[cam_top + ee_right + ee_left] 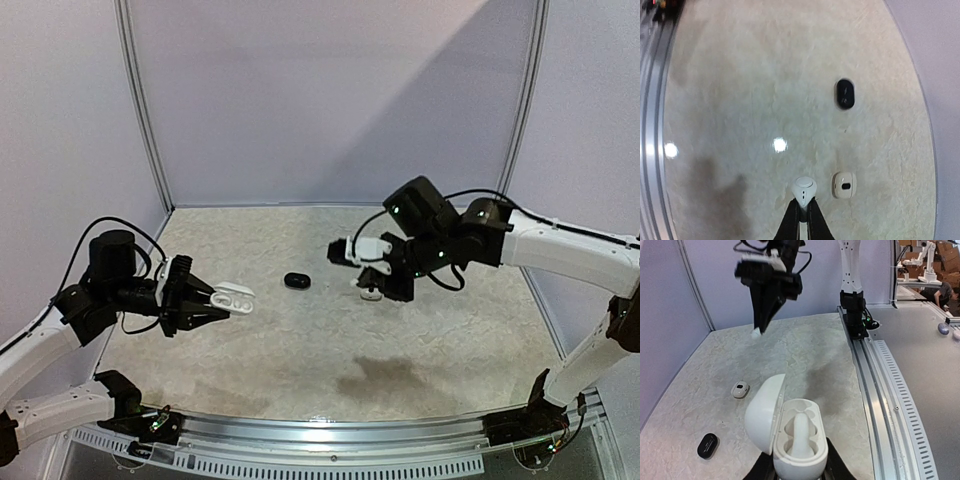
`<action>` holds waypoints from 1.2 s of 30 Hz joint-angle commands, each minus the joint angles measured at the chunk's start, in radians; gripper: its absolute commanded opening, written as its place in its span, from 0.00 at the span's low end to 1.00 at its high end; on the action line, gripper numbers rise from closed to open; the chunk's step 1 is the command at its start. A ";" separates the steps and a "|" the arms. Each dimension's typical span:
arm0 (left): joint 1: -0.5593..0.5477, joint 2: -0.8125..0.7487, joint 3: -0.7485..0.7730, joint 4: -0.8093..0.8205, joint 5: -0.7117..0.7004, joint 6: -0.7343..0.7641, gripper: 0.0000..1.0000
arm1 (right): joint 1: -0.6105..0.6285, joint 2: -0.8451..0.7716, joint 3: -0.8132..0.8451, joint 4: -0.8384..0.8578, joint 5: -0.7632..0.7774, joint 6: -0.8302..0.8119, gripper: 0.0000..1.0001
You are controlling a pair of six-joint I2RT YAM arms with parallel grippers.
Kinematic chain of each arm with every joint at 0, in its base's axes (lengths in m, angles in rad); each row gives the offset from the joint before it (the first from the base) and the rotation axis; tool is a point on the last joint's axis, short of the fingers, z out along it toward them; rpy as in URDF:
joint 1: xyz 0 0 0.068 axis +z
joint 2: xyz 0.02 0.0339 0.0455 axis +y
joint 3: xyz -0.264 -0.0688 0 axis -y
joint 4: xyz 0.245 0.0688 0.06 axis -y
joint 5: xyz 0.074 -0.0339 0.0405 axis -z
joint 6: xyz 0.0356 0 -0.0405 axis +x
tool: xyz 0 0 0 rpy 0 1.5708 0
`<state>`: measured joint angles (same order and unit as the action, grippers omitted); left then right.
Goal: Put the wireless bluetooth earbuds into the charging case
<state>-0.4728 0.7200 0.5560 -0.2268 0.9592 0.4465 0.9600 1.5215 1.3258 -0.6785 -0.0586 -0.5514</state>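
The charging case [790,437] is running off your left wrist view's bottom edge; the stem of the white earbud [804,188] is probably hiding between the fingers [791,224] of your right gripper [803,205].

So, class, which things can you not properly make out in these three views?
- Left wrist view: the left end effector is mostly hidden behind the charging case and cut off by the bottom edge.
- Top view: the held white earbud and the loose white object are too small to make out properly under the right end effector.
- Left wrist view: the held white earbud is blurred.
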 commanded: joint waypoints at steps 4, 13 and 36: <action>-0.032 -0.008 -0.027 0.102 -0.064 -0.060 0.00 | 0.116 0.039 0.300 -0.012 -0.094 0.240 0.00; -0.069 0.014 -0.036 0.209 -0.091 -0.133 0.00 | 0.277 0.220 0.549 -0.041 -0.079 0.208 0.00; -0.098 0.019 -0.022 0.230 -0.106 -0.152 0.00 | 0.300 0.417 0.712 -0.159 0.003 0.063 0.00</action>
<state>-0.5518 0.7338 0.5320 -0.0135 0.8566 0.2913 1.2560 1.9083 2.0193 -0.8036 -0.0772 -0.4614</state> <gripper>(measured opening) 0.257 0.033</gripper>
